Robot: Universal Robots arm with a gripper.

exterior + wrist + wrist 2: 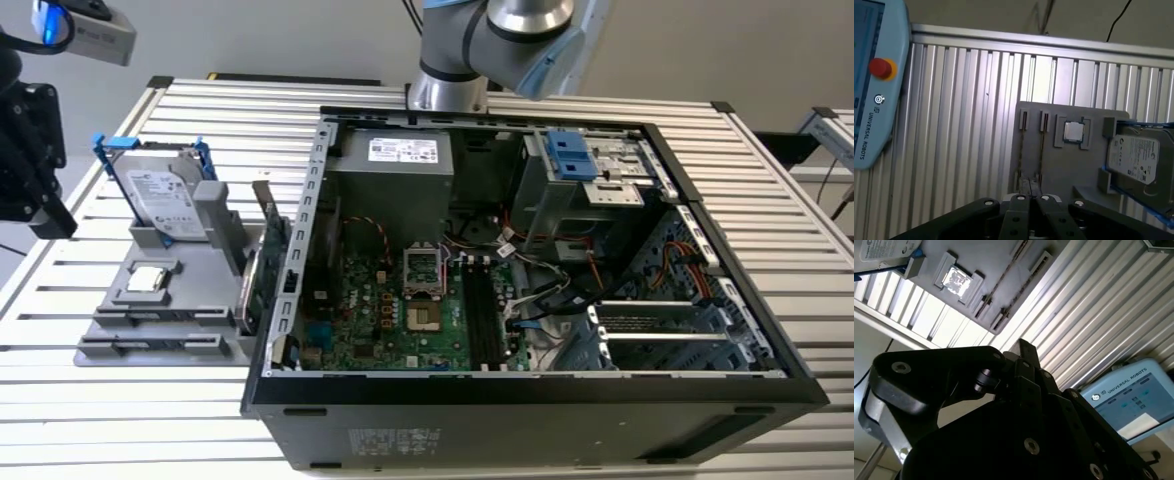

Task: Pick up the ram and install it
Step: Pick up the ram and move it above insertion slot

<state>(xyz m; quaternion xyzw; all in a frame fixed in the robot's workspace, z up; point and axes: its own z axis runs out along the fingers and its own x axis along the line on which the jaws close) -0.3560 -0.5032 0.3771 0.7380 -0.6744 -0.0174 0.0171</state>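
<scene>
Ribbed counter (954,125) carries the grey tray (1064,170); our tool (1030,189) hangs clenched, empty, so we judge pickup and installing both undone.

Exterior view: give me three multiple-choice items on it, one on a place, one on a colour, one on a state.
1. Where does the hard drive stand?
A. on the grey fixture, to the exterior view's left of the computer case
B. inside the case
C. on the bare table slats

2. What colour are the drive's rails?
A. red
B. yellow
C. blue

3. In what state is the case?
A. closed, side panel on
B. open, with the motherboard exposed
C. wrapped in plastic

Answers:
1 A, the drive stands on the fixture beside the case.
2 C, blue rails frame the silver drive.
3 B, the motherboard shows through the open side.
</scene>
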